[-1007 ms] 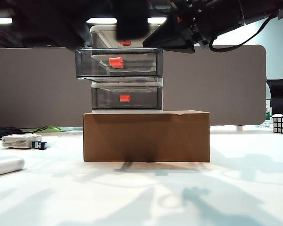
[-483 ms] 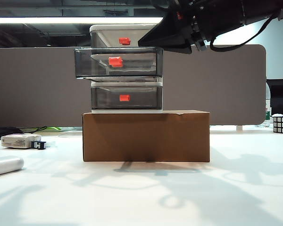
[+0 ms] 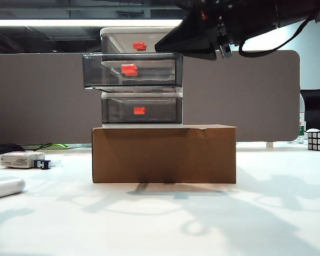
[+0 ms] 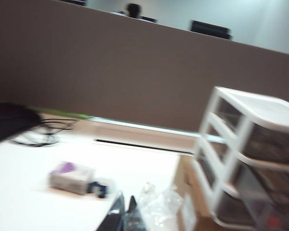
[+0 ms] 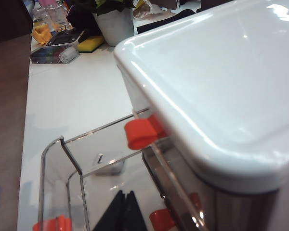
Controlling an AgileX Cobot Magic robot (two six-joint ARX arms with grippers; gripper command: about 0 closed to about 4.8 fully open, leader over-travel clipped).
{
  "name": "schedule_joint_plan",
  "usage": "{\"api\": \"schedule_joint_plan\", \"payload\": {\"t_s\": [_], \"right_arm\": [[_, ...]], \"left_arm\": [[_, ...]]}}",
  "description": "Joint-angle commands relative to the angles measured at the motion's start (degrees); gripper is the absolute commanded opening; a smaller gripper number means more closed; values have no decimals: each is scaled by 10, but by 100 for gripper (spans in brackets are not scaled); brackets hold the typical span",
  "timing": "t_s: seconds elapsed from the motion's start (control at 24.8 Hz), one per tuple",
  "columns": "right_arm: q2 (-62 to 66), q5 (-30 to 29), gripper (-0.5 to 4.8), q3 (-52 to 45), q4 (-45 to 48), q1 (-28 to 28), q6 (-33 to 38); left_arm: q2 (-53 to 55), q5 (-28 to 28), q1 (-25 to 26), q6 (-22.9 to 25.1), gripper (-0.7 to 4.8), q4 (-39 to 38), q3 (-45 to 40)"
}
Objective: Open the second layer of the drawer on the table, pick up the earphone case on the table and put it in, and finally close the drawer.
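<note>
Drawer (image 3: pixel 141 80) atop brown cardboard box (image 3: pixel 164 154), second layer (image 3: pixel 132 71) pulled out. Earphone case (image 3: pixel 5 187) lying on tabletop (image 3: pixel 202 224) at far left, untouched. Right end effector (image 5: pixel 121 211) above open second layer, fingers together, empty. Left end effector (image 4: pixel 124 216) shut on clear plastic, well aside of drawer.

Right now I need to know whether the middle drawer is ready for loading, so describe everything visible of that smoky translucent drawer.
The smoky translucent grey middle drawer with a small orange-red handle is pulled out of the white-framed three-tier cabinet, jutting forward past the tiers above and below. It sits level and looks empty. The right gripper hangs over its open top; nothing visibly touches it.
</note>
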Motion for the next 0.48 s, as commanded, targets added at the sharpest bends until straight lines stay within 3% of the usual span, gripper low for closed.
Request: {"api": "schedule_joint_plan", "payload": {"t_s": [0.04,0.08,0.24,0.48], "right_arm": [[-4,-9,-5,2,0,0,1],[-4,-13,-5,2,-4,0,0],[-4,-22,-5,2,-12,0,0],[-4,-28,-5,2,-12,0,0]], "left_arm": [[2,93,64,-89,14,-103,17],[2,163,126,-121,14,-150,21],[7,353,281,-183,14,-196,21],[74,680,571,-242,15,-178,21]]}}
